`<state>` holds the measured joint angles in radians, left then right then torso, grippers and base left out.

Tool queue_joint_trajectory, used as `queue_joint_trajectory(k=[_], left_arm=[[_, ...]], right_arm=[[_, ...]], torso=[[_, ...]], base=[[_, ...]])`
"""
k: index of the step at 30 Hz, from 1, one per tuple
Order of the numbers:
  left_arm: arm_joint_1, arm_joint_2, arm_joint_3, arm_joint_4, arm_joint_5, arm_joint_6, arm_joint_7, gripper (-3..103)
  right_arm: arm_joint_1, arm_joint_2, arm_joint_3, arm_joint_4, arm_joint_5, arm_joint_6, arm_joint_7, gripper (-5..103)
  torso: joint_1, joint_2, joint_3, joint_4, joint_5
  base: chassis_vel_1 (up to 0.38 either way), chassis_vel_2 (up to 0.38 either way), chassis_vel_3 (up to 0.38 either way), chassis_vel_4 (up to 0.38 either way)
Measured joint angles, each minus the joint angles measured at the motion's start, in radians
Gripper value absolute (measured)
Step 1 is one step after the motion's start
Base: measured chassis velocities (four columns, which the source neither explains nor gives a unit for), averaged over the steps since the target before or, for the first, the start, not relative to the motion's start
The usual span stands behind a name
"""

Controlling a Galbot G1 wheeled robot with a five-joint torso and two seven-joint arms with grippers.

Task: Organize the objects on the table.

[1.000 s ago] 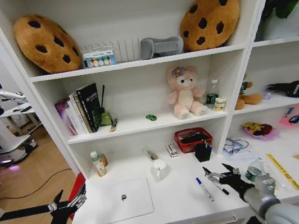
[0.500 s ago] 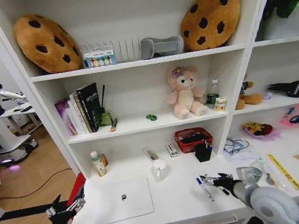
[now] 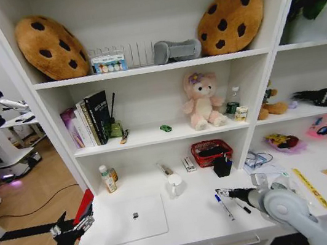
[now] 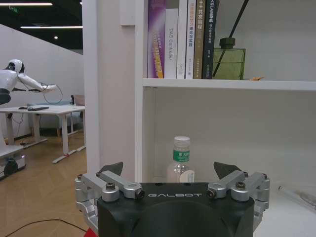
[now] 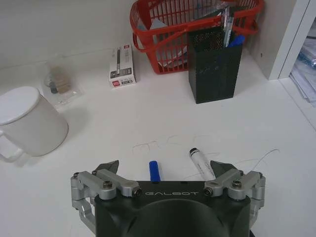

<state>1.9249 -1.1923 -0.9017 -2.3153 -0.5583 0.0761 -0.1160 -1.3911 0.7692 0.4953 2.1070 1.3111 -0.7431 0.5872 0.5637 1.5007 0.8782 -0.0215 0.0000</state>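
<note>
The silver laptop point(image 3: 134, 219) lies shut on the white table point(image 3: 193, 233), left of centre. Two white marker pens lie right of it: the blue-capped one point(image 3: 223, 206) point(image 5: 155, 171) and the black-capped one point(image 3: 243, 207) point(image 5: 199, 162). My right gripper point(image 3: 223, 192) point(image 5: 164, 167) hovers open just above them, its fingers straddling both pens without touching. A tiny green toy car point(image 3: 165, 128) sits on the middle shelf beside the pink bear. My left gripper point(image 3: 74, 227) point(image 4: 168, 169) hangs open and empty off the table's left end.
A white lidded mug point(image 3: 174, 185) point(image 5: 27, 121), a black mesh pen holder point(image 3: 222, 166) point(image 5: 214, 64), a red basket point(image 3: 211, 151) point(image 5: 168, 29) and a small box point(image 5: 122, 64) stand behind the pens. A bottle point(image 3: 106, 179) point(image 4: 180, 160) stands at the back left. Clutter lies at the right.
My right gripper has dropped and turned, coming over the two pens. The left gripper has barely moved.
</note>
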Motion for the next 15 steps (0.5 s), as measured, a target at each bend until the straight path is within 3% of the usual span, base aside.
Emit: queue_joint_trajectory(k=[15], left_arm=[[-0.005, -0.001, -0.004, 0.006, -0.001, 0.005, -0.005, 100]], right_arm=[[0.145, -0.044, -0.159, -0.113, 0.043, 0.005, 0.031, 100]], torso=[[0.000, 0.000, 0.000, 0.0001, 0.0001]], base=[[0.000, 0.000, 0.000, 0.000]])
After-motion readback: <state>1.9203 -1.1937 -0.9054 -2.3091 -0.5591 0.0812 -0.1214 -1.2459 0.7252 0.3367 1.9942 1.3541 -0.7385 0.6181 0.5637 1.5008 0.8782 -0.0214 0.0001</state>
